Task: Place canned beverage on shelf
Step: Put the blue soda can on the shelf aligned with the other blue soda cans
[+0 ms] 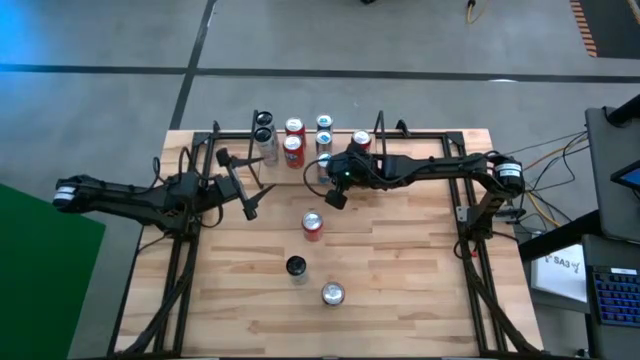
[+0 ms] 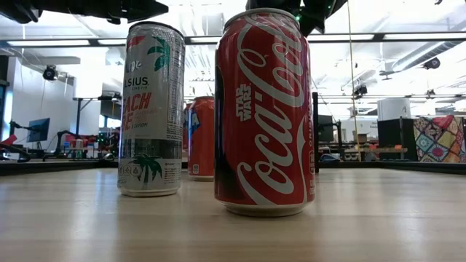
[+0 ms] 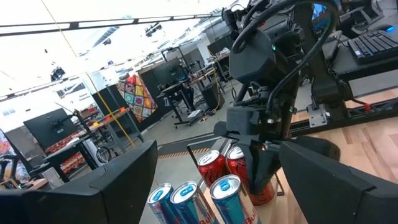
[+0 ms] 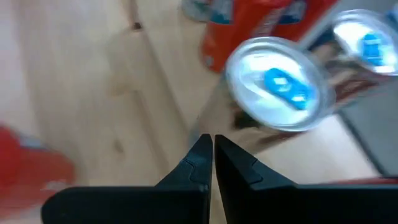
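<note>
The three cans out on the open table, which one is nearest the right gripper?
The red can, standing closest to the shut right gripper; the dark-topped can and silver-topped can stand farther off.

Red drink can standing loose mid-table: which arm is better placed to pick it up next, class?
Probably the right: the shut right gripper sits close by the red drink can; the open left gripper is farther off.

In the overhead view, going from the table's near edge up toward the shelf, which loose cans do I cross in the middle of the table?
Silver-topped can → dark-topped can → red can, then the shut right gripper, then the shelf with its cans.
</note>
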You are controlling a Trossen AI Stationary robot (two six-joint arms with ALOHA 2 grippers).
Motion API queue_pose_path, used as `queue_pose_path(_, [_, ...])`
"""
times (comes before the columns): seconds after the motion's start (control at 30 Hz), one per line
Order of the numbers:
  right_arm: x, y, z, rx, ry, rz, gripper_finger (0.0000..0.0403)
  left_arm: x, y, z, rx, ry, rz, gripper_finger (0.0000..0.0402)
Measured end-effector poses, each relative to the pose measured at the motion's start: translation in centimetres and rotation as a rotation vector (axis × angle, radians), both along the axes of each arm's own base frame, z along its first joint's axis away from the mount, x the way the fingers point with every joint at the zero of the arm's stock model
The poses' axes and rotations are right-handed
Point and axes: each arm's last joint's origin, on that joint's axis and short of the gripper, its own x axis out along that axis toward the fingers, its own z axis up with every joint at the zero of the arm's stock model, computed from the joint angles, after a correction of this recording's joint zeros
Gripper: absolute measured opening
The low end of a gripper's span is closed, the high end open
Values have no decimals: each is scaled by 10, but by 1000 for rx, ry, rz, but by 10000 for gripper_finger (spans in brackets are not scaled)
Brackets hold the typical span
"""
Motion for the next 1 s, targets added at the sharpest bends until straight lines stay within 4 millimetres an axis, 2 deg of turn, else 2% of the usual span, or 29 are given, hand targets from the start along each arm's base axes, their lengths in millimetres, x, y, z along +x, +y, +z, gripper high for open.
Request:
queue_pose_path(0.1, [1, 1, 0, 31, -18, 23, 9, 0, 0, 0, 0, 0, 0, 322])
queue_pose_path(0.4, [4, -7, 6, -40, -65, -7, 9, 0, 0, 0, 0, 0, 0, 322])
queue_pose_path(0.57, [2, -13, 6, -45, -63, -21, 9, 0, 0, 0, 0, 0, 0, 322])
queue_pose_path(1.0, [2, -16, 6, -54, -68, -23, 9, 0, 0, 0, 0, 0, 0, 322])
